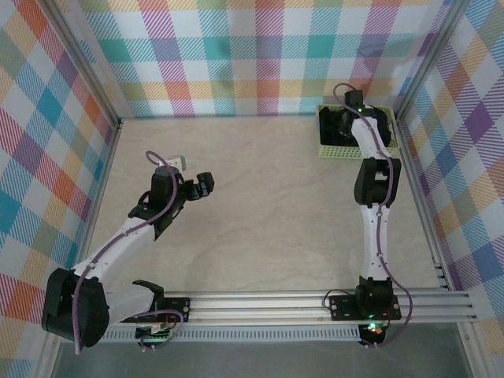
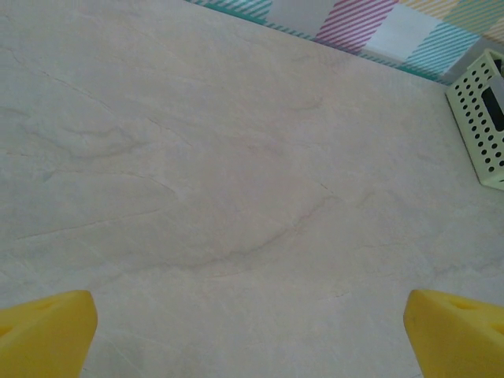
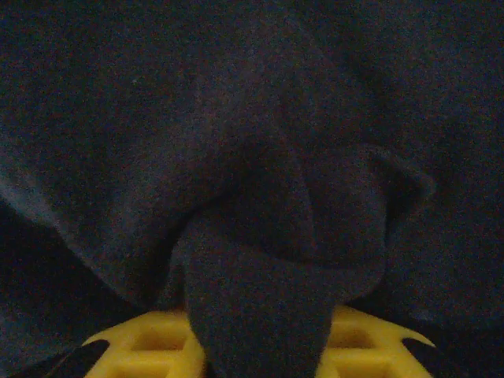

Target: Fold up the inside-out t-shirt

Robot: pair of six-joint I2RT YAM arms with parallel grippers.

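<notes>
Right hand (image 3: 264,346) grips a bunch of black t-shirt (image 3: 236,157) inside the green basket (image 1: 335,151); left hand (image 2: 252,339) hangs wide open. Likely the fetching step; next, lift it onto the bench (image 1: 268,205).

In the upper right of the frame, the right arm (image 1: 376,185) stretches up from the bottom rail, its end dipped into a pale green basket (image 1: 335,151) holding the black t-shirt (image 1: 331,124). At centre left, the left gripper (image 1: 204,185) hovers over the bare beige table (image 1: 268,205).
</notes>
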